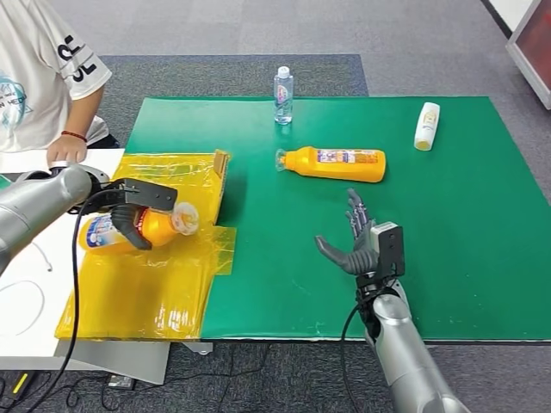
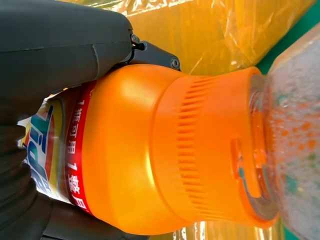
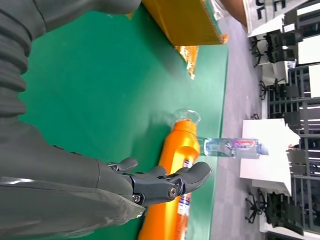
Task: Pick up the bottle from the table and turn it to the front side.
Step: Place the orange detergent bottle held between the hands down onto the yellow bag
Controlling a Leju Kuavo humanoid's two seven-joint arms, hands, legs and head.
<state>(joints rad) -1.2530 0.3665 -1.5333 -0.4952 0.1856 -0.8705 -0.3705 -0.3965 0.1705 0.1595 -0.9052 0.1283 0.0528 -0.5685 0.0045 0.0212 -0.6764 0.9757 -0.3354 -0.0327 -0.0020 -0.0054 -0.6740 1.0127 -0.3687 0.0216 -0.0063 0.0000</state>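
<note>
Far left there's a person (image 1: 39,77) in a white tee resting a hand on the white desk (image 1: 26,292). Next over, the robot's left hand (image 1: 133,215) is wrapped around an orange bottle (image 1: 139,228), holding it sideways just above the yellow plastic sheet (image 1: 149,292), clear cap pointing right. Mid-desk on the green mat (image 1: 455,224) a second orange bottle (image 1: 335,163) lies flat, with a small water bottle (image 1: 283,95) standing behind it. The right hand (image 1: 354,245) hovers in front with its fingers spread, holding nothing. Far right lies a white bottle (image 1: 427,126).
</note>
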